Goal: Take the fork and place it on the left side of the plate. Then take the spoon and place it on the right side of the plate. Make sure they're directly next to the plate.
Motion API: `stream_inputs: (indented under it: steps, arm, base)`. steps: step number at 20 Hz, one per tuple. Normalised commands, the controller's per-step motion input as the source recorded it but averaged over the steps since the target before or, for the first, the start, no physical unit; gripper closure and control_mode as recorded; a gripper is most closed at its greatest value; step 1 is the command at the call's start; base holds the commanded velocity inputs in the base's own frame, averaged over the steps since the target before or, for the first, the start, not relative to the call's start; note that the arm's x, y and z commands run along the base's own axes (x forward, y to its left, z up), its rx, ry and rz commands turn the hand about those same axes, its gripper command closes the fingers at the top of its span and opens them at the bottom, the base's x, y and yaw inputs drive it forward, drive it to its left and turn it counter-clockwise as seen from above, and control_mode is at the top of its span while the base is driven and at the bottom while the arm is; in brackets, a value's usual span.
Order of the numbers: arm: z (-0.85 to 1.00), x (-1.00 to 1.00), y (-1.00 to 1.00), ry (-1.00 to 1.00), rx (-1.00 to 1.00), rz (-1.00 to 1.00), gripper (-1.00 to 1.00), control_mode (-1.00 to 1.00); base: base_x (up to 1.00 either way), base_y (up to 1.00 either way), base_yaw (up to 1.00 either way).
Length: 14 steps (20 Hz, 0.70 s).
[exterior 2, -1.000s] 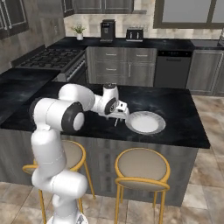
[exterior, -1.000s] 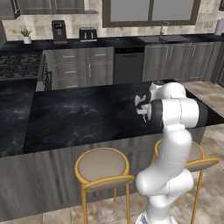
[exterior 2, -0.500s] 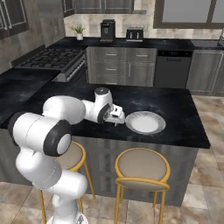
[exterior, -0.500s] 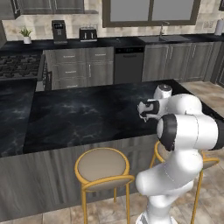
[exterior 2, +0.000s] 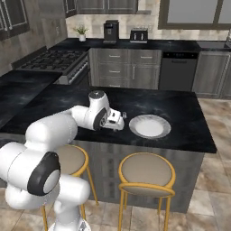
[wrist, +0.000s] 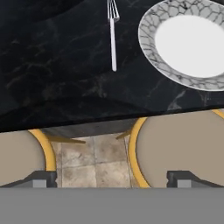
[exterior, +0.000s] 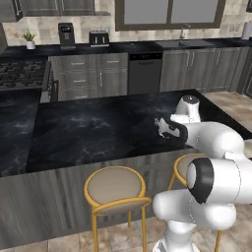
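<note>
The fork (wrist: 113,41) lies flat on the black counter just left of the plate (wrist: 151,50), tines pointing away from me, a small gap between the two. The plate (exterior 2: 165,131) is round and white with a mottled grey rim, close to the counter's front edge. My gripper (wrist: 113,180) is open with nothing between its widely spread fingertips (wrist: 43,179), held back from the fork over the counter's front edge. From the base views the gripper (exterior 2: 118,121) sits just left of the plate, low over the counter (exterior: 162,128). The spoon is out of view.
Two round stools with yellow frames (exterior 2: 146,173) (exterior 2: 67,158) stand under the island's front edge (wrist: 87,122). My own white arm (exterior: 216,142) folds low across the counter's right part. A stove (exterior 2: 49,61) and back cabinets stand far behind.
The arm has folded down and closer to the base, and the hand has drawn back slightly toward the counter's front edge. The plate has stayed in place.
</note>
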Motion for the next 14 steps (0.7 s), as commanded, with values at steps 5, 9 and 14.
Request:
stream_inputs:
  steps: [5,9,14]
  arm:
    - [0.29,-0.35,0.23,0.00,0.01,-0.02,-1.00,-1.00]
    - [0.03,0.00,0.00,0.00,0.00,0.00,-1.00,-1.00]
    - [0.00,0.00,0.00,0.00,0.00,0.00,-1.00,1.00]
  base:
    - [0.00,0.00,0.00]
    - [0.00,0.00,0.00]
    - [-0.20,0.00,0.00]
